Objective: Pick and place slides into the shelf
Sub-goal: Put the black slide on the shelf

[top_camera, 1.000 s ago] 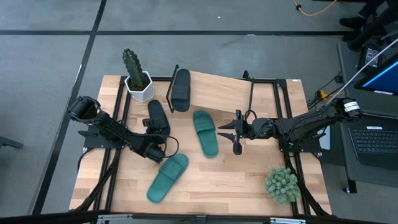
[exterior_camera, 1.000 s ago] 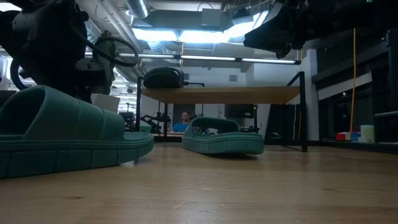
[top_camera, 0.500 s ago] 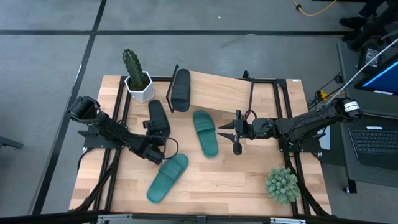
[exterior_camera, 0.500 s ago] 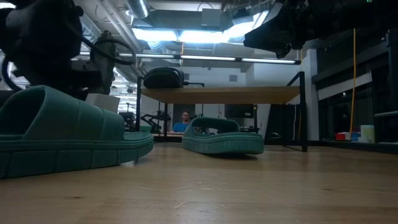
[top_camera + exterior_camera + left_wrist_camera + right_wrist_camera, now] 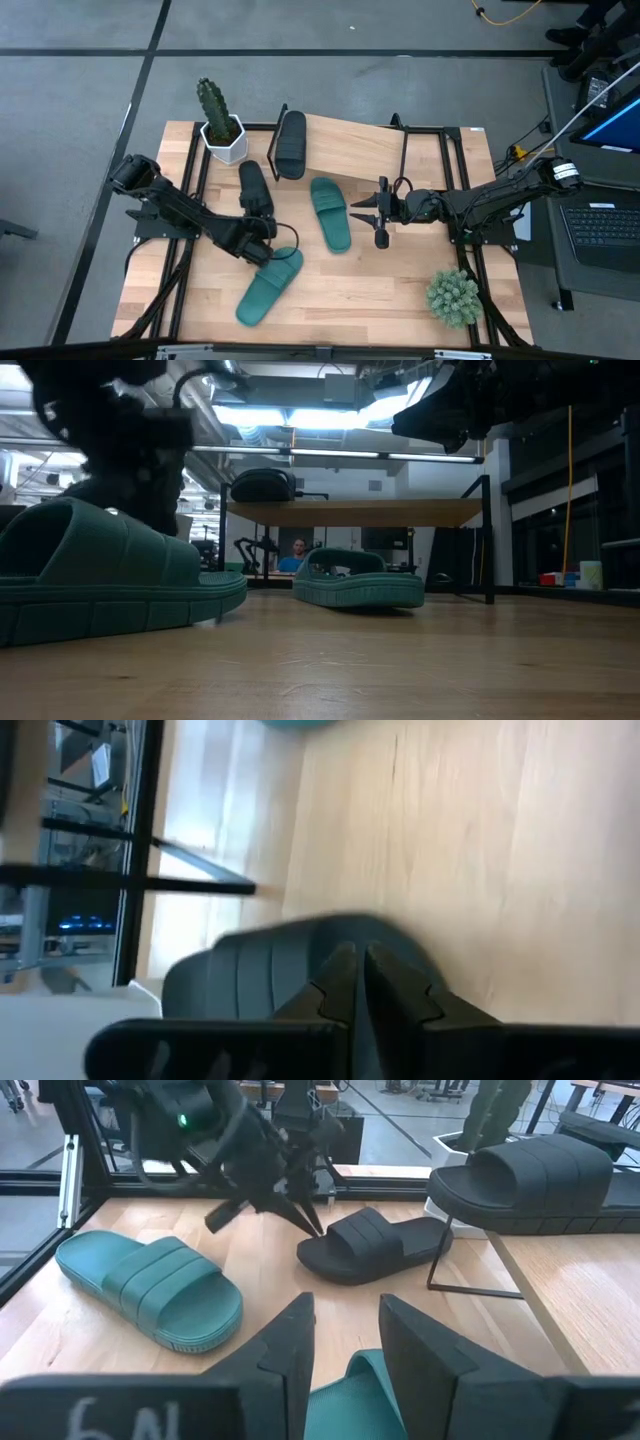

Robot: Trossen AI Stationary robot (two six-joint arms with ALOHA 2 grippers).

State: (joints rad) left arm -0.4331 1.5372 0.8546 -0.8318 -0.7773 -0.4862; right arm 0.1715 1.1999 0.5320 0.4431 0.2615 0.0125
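A black slide [image 5: 254,188] lies flat on the tabletop at the left, also seen in the right wrist view [image 5: 375,1245]. My left gripper [image 5: 263,228] is shut, slanting down, with its tips [image 5: 318,1228] close above that slide's near end and the strap [image 5: 250,980] just ahead of them. A second black slide [image 5: 290,143] rests on the shelf's left end [image 5: 370,150]. One teal slide [image 5: 331,213] lies at the centre, another [image 5: 268,285] nearer the front edge. My right gripper [image 5: 362,210] hovers open beside the centre teal slide, holding nothing [image 5: 345,1330].
A cactus in a white pot [image 5: 222,125] stands at the far left corner. A fuzzy green plant [image 5: 453,296] sits at the near right. Bare wood lies between the teal slides and the right edge. A person [image 5: 297,555] sits far behind the table.
My left gripper has risen and shifted toward the table's right, staying shut. The slides have not moved. My right arm has kept still.
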